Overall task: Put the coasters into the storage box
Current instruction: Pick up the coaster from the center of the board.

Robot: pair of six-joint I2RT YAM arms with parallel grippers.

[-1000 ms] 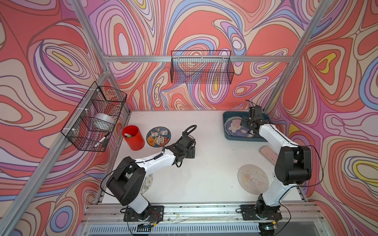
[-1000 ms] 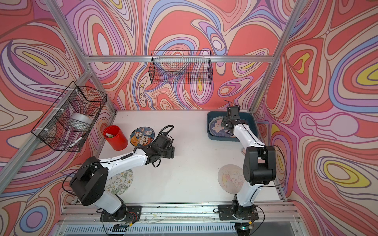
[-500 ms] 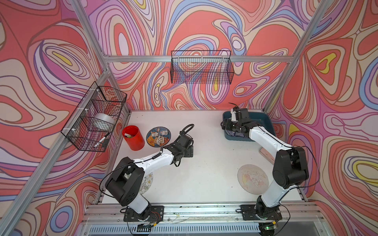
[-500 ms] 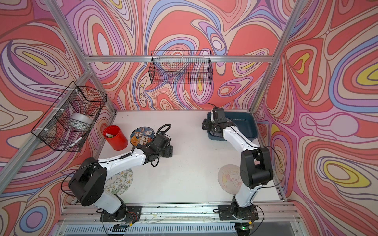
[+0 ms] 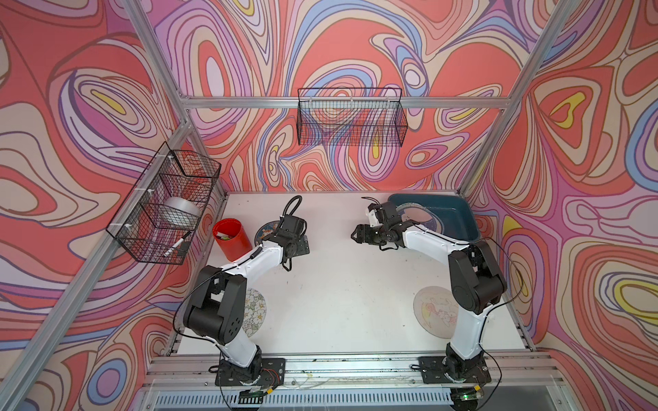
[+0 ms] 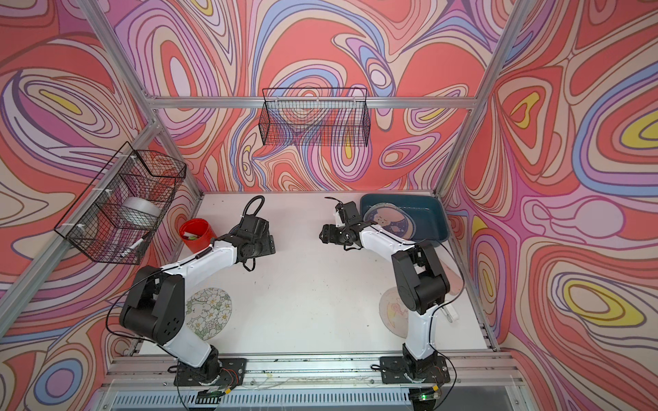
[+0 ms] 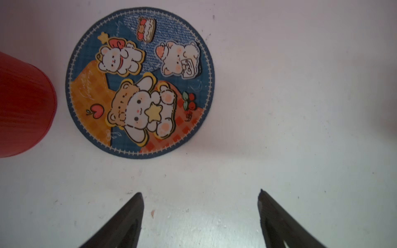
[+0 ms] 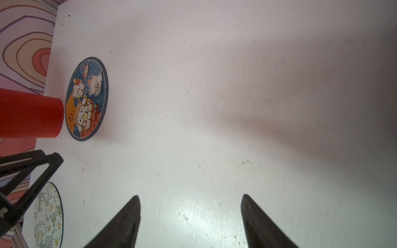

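Observation:
A blue bear-print coaster (image 7: 140,82) lies flat beside the red cup (image 7: 21,105). My left gripper (image 7: 199,192) hovers open and empty just short of it, and the left arm partly hides this coaster (image 5: 265,229) in the top view. My right gripper (image 5: 357,235) hangs open and empty over bare table, left of the teal storage box (image 5: 457,213). A blue coaster (image 5: 423,219) lies inside the box. A flower coaster (image 6: 208,313) lies front left by the left arm's base. A beige coaster (image 5: 432,315) lies front right.
A wire basket (image 5: 350,121) hangs on the back wall. Another wire basket (image 5: 167,206) on the left wall holds a tape roll. A pinkish flat piece (image 6: 454,281) lies by the right wall. The red cup (image 5: 231,238) stands at the table's left edge.
My right gripper has left the storage box and swung left over the table. The left gripper has shifted slightly toward the back, nearer the blue bear coaster.

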